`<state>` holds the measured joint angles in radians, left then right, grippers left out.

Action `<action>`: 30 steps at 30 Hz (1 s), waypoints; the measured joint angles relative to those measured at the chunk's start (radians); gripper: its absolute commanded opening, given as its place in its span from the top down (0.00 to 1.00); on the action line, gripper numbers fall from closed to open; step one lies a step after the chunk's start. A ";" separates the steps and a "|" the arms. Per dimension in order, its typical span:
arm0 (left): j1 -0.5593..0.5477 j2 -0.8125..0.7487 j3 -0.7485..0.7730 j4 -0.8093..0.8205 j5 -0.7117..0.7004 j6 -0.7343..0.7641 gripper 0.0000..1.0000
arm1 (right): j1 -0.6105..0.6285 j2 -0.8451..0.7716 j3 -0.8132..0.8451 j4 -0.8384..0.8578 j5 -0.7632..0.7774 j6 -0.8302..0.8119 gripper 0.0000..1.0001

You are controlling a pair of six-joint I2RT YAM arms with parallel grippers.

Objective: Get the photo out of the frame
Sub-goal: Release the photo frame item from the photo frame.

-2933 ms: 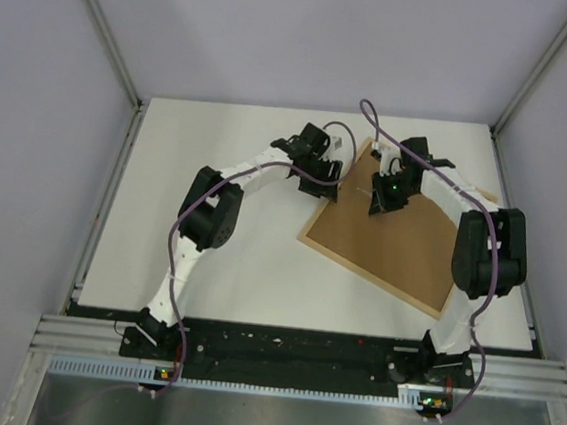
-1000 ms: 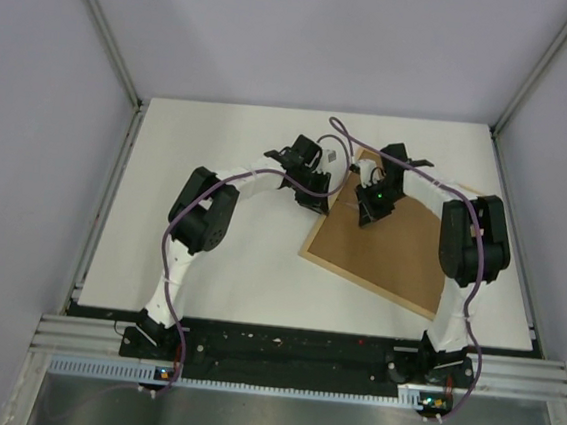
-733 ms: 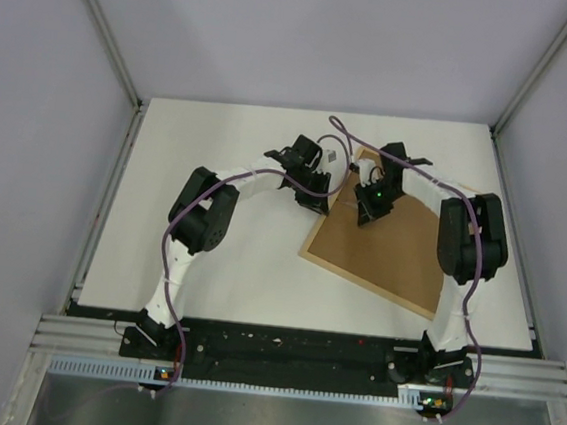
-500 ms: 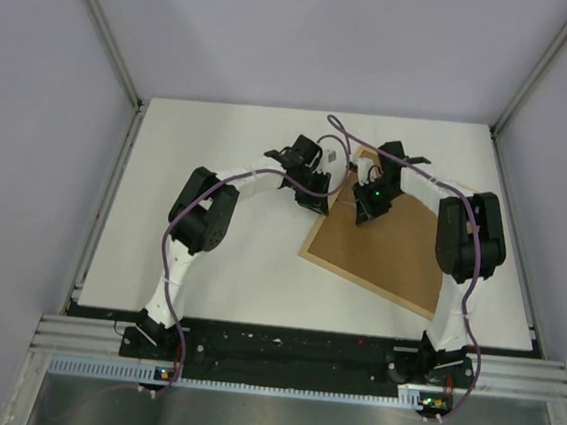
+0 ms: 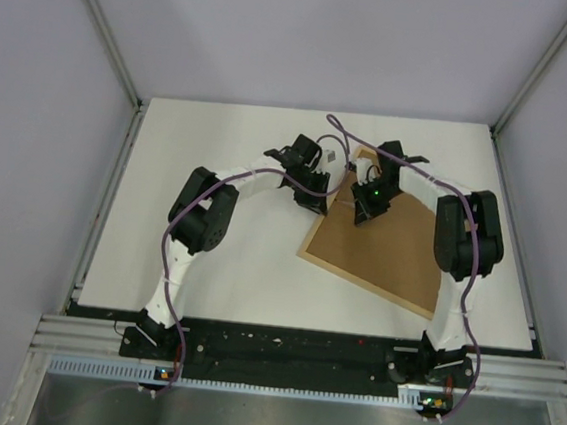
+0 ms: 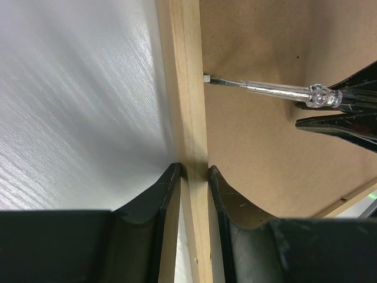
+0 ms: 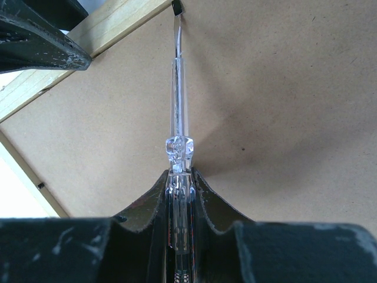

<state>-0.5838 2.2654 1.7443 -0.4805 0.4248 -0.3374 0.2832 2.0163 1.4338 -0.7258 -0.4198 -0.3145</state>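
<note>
You had the frame (image 5: 390,253) lying back side up on the table (image 5: 209,256), right of centre. Your left gripper (image 6: 193,171) was clamped on its left wooden rail. Your right gripper (image 7: 179,174) was clamped on a clear screwdriver (image 7: 178,100), whose tip met that rail's inner edge.

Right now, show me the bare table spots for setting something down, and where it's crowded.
Bare: the table from its left edge to the left arm; also the near strip in front of the frame. Crowded: the frame's far-left edge, where the left end effector clamps its rail and the right end effector holds a screwdriver.
</note>
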 measured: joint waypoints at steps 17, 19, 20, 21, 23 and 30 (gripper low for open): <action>0.000 -0.004 0.010 -0.035 -0.030 0.034 0.89 | 0.011 0.069 0.086 -0.068 -0.019 0.000 1.00; 0.000 -0.004 0.014 -0.043 -0.036 0.040 0.90 | 0.016 0.085 0.111 -0.091 -0.017 0.000 1.00; 0.000 -0.004 0.016 -0.048 -0.040 0.042 0.90 | 0.019 0.093 0.122 -0.101 -0.016 0.000 1.00; 0.000 -0.005 0.016 -0.050 -0.045 0.045 0.91 | 0.021 0.098 0.133 -0.109 -0.014 -0.001 1.00; 0.000 -0.007 0.016 -0.055 -0.051 0.050 0.92 | 0.028 0.115 0.157 -0.129 -0.011 -0.004 1.00; -0.001 -0.012 0.017 -0.072 -0.075 0.063 0.94 | 0.057 0.156 0.238 -0.207 0.034 -0.003 1.00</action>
<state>-0.5846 2.2536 1.7615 -0.5526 0.3500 -0.2745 0.3405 2.1723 1.6722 -0.9325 -0.3855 -0.3176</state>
